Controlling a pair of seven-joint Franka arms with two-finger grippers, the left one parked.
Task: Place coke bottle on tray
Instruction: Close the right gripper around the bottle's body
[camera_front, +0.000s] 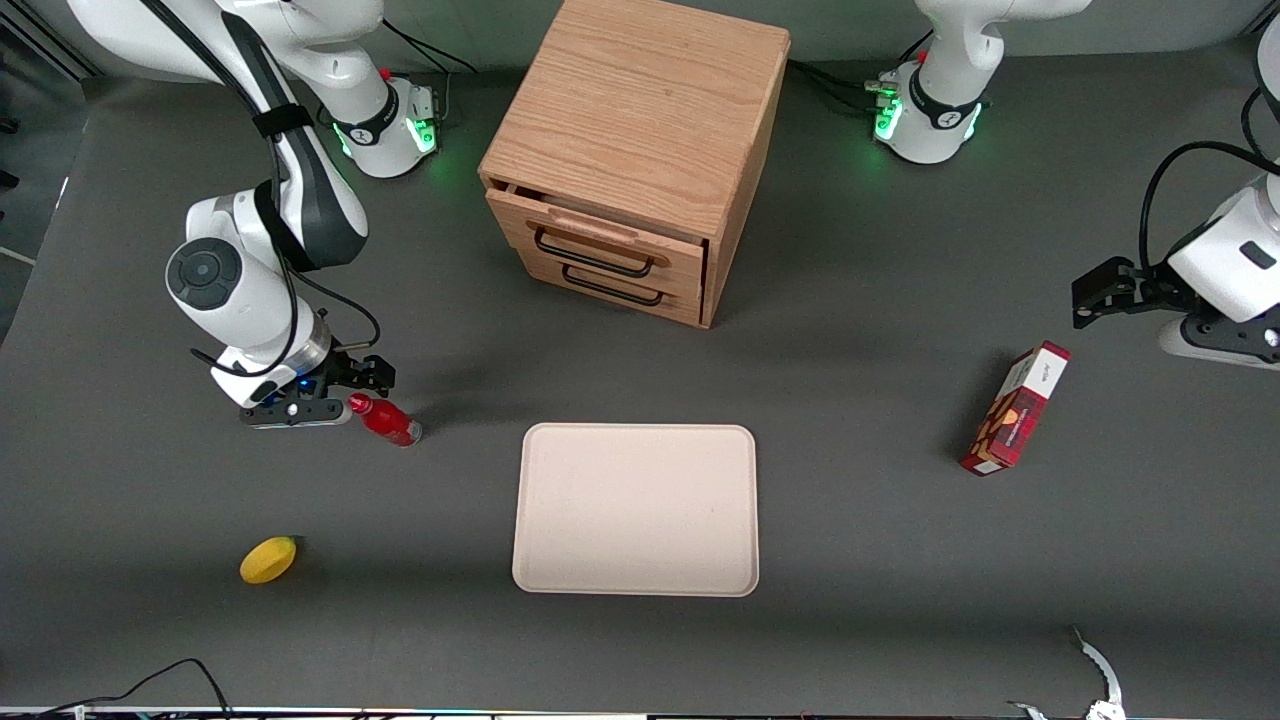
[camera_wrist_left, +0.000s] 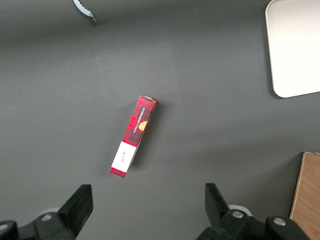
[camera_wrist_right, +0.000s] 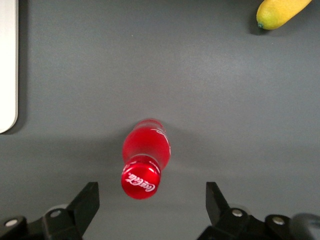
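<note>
Dark grey desk (camera_front: 850, 520): small red coke bottle (camera_front: 386, 419) with red cap, upright; gripper (camera_front: 300, 410) spread wide just above, not touching. Bare desk between bottle and cream tray (camera_front: 636, 509).

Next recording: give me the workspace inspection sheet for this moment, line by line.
Surface: dark grey table, matte, no spills seen.
Job's things: coke bottle stands on the table, apart from the tray, which holds nothing.
Clutter: lemon nearer the front camera than the bottle; red-and-white box toward the parked arm's end; wooden drawer cabinet with its top drawer slightly open.
Grippers: right claw open, above the bottle, whose cap sits below its fingers, not yet gripped.
Cables: black cable at the table edge nearest the camera; more by the arm bases.
Surroundings: floor at far left, wall behind.
</note>
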